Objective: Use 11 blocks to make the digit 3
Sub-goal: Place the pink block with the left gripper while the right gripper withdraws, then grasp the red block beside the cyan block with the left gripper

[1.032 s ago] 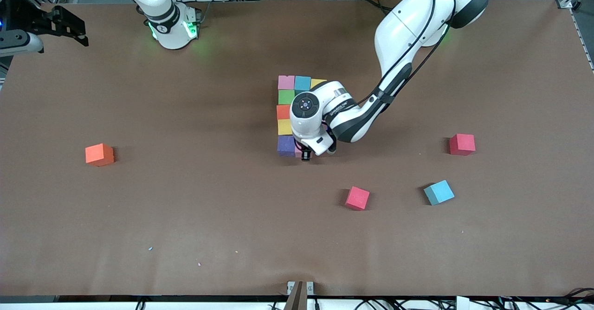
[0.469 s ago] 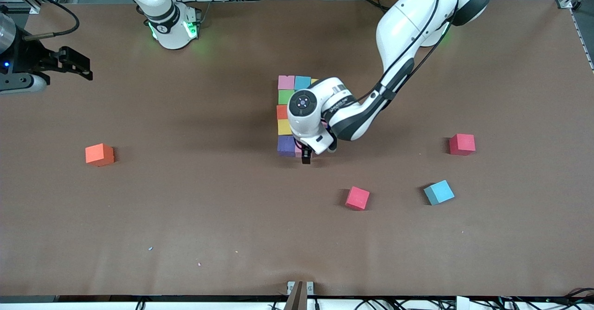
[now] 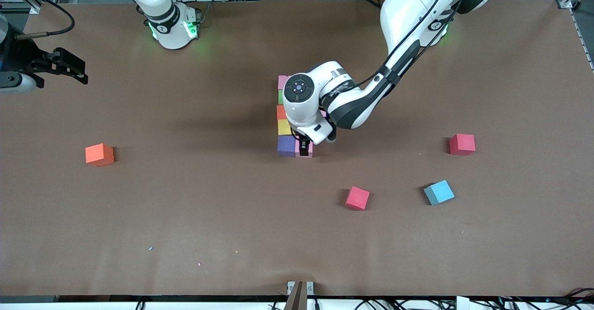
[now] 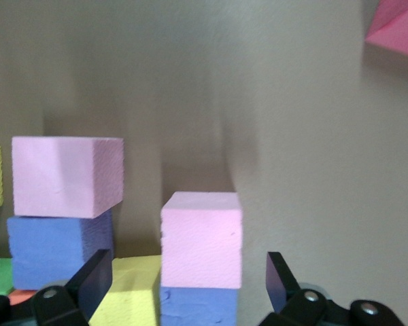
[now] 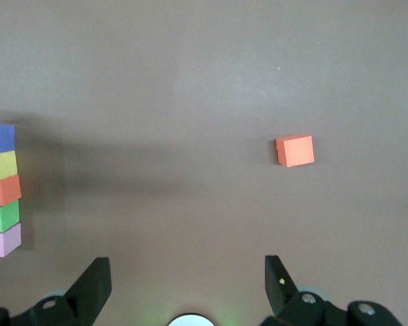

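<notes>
Blocks sit mid-worktop in a tight column: pink block (image 3: 281, 81) nearest the arm bases, then green (image 3: 280, 97), orange (image 3: 281, 112), yellow (image 3: 283, 126) and purple (image 3: 286, 145), each touching the next. A second pink block (image 3: 304, 151) lies against the purple one, toward the left arm's end. The left tool (image 3: 304, 149) hangs just over it with its fingers (image 4: 92, 280) spread wide, clear of the cube's sides. Half a second ago that tool was lower and a touch nearer the front camera, hiding this pink cube; now the wrist has risen and covers the teal and yellow cubes that showed earlier.

Loose cubes are unchanged: an orange block (image 3: 99, 154) toward the right arm's end, and a red block (image 3: 357, 198), a teal-blue block (image 3: 438, 192) and another red block (image 3: 462, 144) toward the left arm's end.

The right tool (image 3: 65, 65) waits over the worktop's edge at its own end, fingers wide, having shifted slightly. The brown worktop (image 3: 185, 217) is matte, with cables along its edges.
</notes>
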Controlling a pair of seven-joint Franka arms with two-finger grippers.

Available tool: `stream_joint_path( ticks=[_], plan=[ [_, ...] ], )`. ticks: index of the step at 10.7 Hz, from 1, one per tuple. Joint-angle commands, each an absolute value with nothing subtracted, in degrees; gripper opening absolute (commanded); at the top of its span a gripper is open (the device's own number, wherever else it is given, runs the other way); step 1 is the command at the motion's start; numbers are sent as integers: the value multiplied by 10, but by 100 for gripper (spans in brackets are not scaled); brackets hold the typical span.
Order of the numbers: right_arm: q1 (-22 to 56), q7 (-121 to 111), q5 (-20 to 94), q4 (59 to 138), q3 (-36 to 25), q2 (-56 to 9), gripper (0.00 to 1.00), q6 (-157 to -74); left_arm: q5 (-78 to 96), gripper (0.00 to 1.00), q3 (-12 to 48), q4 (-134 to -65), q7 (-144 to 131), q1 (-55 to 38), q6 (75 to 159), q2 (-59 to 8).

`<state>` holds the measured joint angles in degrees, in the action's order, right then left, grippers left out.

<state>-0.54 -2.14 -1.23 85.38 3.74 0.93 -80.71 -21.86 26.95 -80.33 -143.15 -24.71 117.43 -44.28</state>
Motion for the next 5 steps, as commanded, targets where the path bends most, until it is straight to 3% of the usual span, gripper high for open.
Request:
stream_joint_path(
  ticks=[1,5],
  plan=[
    [-25,-15,-11,844,30,11,100,-818,-212,100,267,-810,-1364,-205,1164,-424],
    [-36,-17,-4,860,31,25,100,-879,-207,100,267,-808,-1167,-118,1171,-428]
  ],
)
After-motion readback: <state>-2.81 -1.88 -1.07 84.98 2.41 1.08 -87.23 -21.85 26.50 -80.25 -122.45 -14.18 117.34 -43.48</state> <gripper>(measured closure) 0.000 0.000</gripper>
